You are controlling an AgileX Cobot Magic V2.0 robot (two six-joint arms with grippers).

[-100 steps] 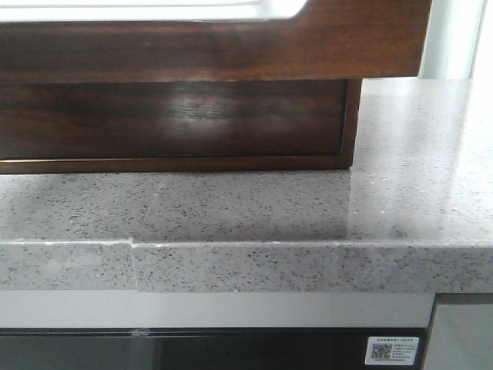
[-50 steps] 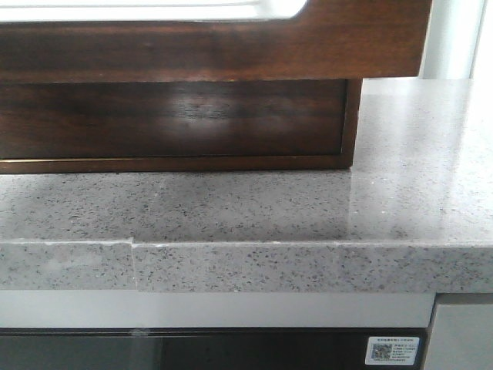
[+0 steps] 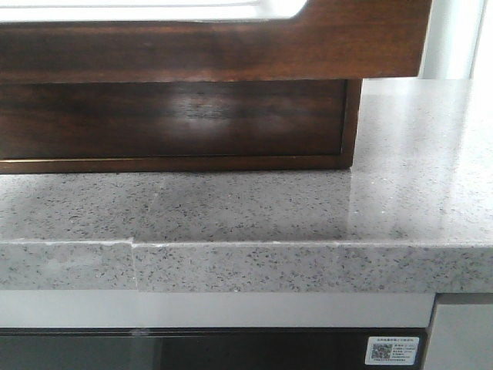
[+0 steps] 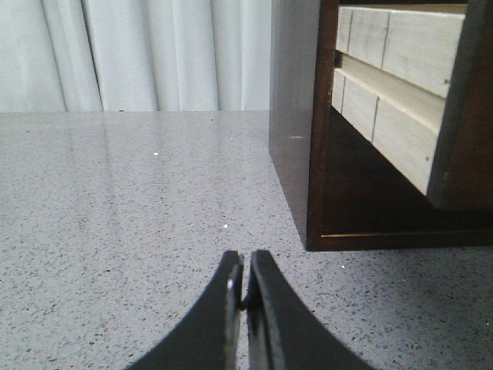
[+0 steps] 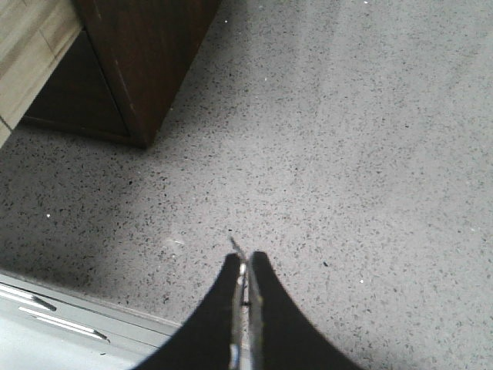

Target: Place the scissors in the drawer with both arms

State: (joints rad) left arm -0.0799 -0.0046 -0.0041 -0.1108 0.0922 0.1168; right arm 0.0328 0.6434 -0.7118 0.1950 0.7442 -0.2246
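- Front view: the drawer [image 3: 216,50] juts out from its dark cabinet [image 3: 177,127], over the speckled counter [image 3: 308,208]; no arms show.
- Left wrist view: the left gripper [image 4: 245,284], pressed closed and empty, hovers over the counter, the pulled-out drawer's pale wooden side [image 4: 393,92] ahead, apart.
- Right wrist view: the right gripper [image 5: 244,266], closed and empty, sits near the cabinet's corner [image 5: 142,62].

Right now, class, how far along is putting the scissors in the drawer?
Done: the drawer stands pulled out over the counter. In hand: nothing; the left end effector and right end effector are shut, empty. Left: everything else; no scissors are visible.
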